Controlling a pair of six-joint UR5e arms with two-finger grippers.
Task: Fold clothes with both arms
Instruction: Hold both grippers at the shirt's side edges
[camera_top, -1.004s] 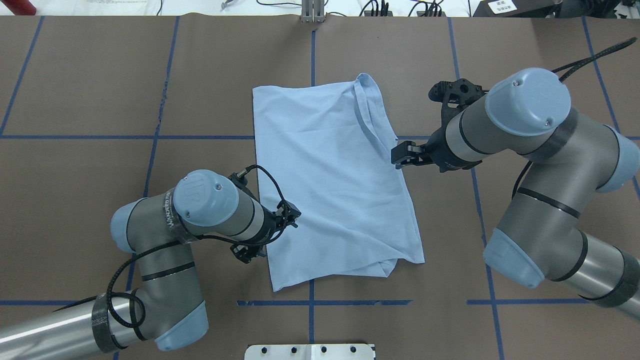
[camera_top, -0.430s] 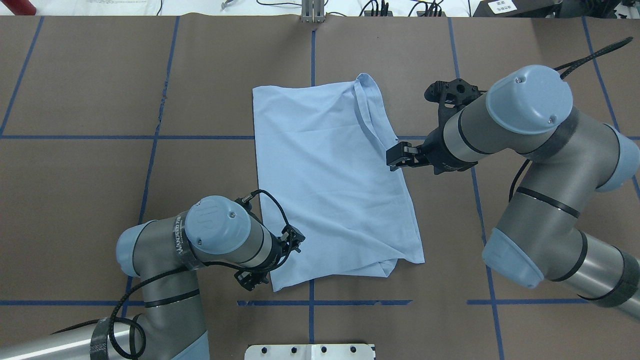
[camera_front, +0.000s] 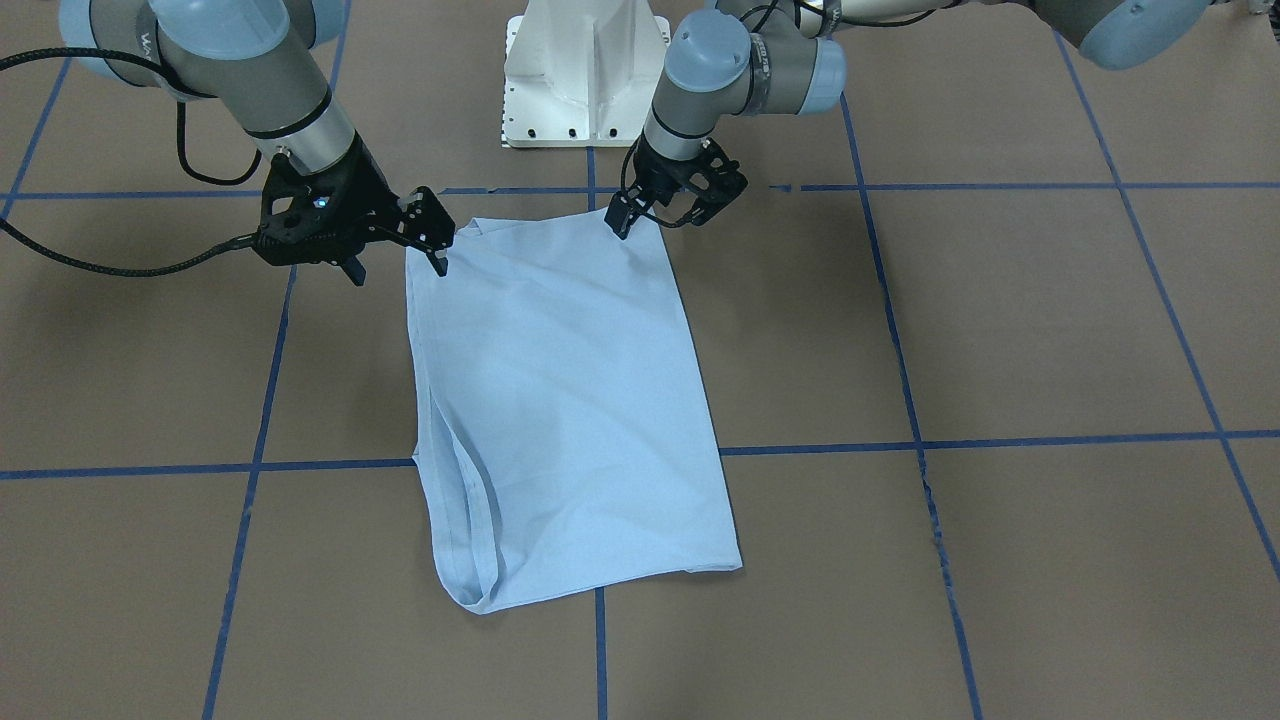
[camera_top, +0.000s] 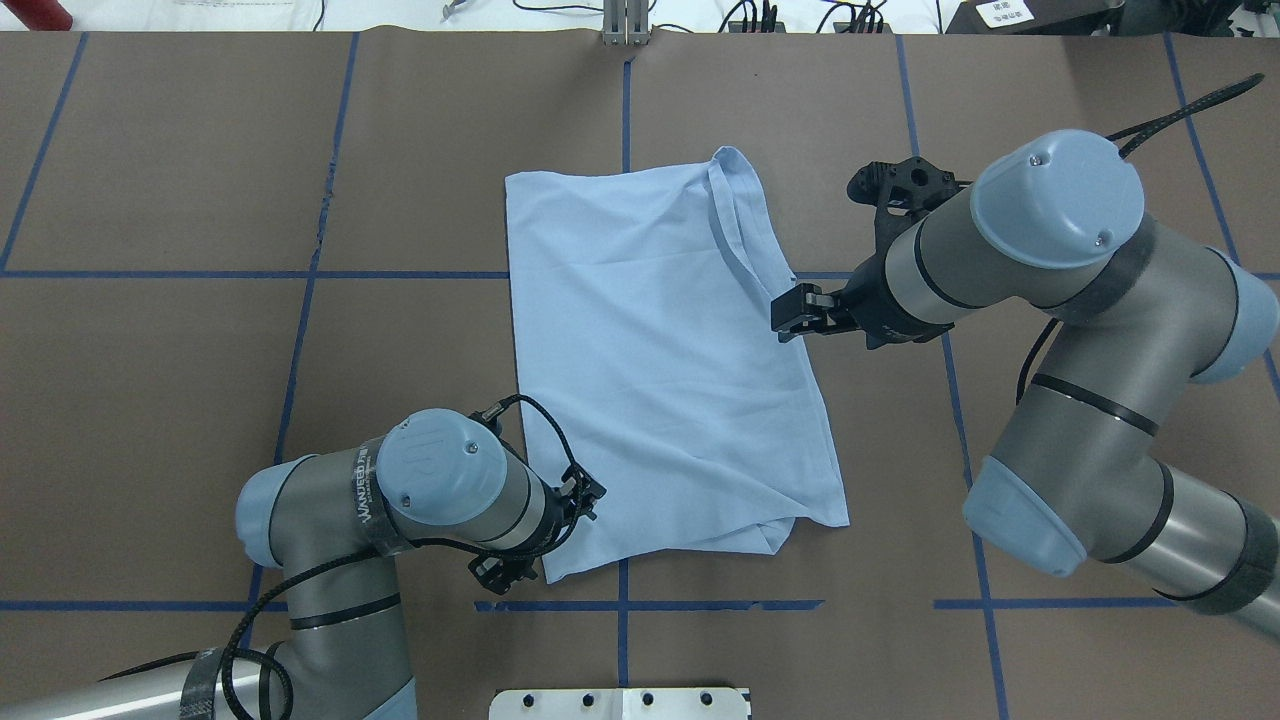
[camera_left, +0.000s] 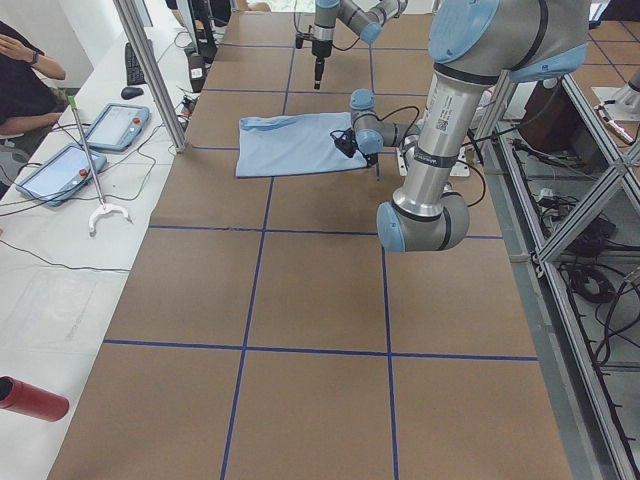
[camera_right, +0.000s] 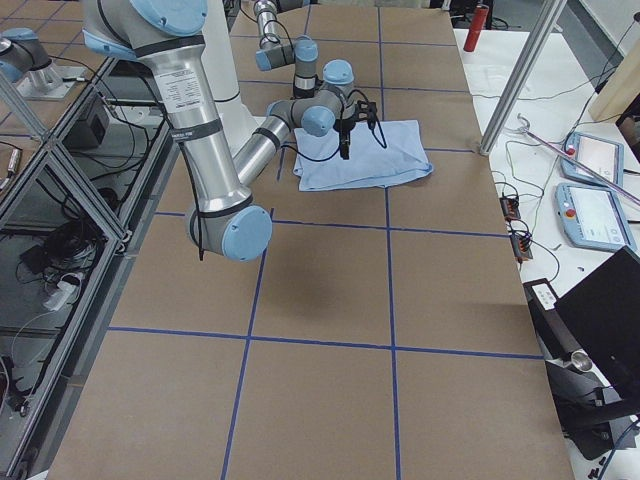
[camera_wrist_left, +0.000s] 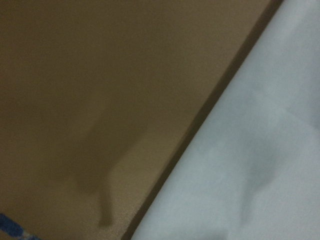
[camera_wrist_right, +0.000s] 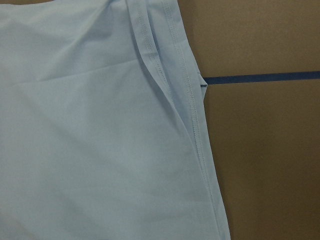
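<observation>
The light-blue T-shirt (camera_top: 660, 370) lies flat on the brown table, folded into a long rectangle; its print and collar do not show. It also shows in the front view (camera_front: 560, 400). My left gripper (camera_top: 545, 532) hangs low over the shirt's near left corner, jaws apart and empty (camera_front: 660, 213). The left wrist view shows only the shirt's edge (camera_wrist_left: 250, 175) and table. My right gripper (camera_top: 786, 315) hovers at the shirt's right edge, looks open and holds nothing (camera_front: 435, 245). The right wrist view shows the stitched hem (camera_wrist_right: 192, 100).
The white pedestal base (camera_front: 580, 70) stands at the table's near edge, behind the shirt's near end. Blue tape lines (camera_top: 310, 274) grid the brown table. Beyond the far edge lie cables and a red cylinder (camera_top: 35, 15). Tablets (camera_left: 115, 125) sit on the side bench.
My left gripper has moved along the shirt's left edge toward the robot, to the near left corner. My right gripper has crept slightly left toward the shirt. The shirt has not moved.
</observation>
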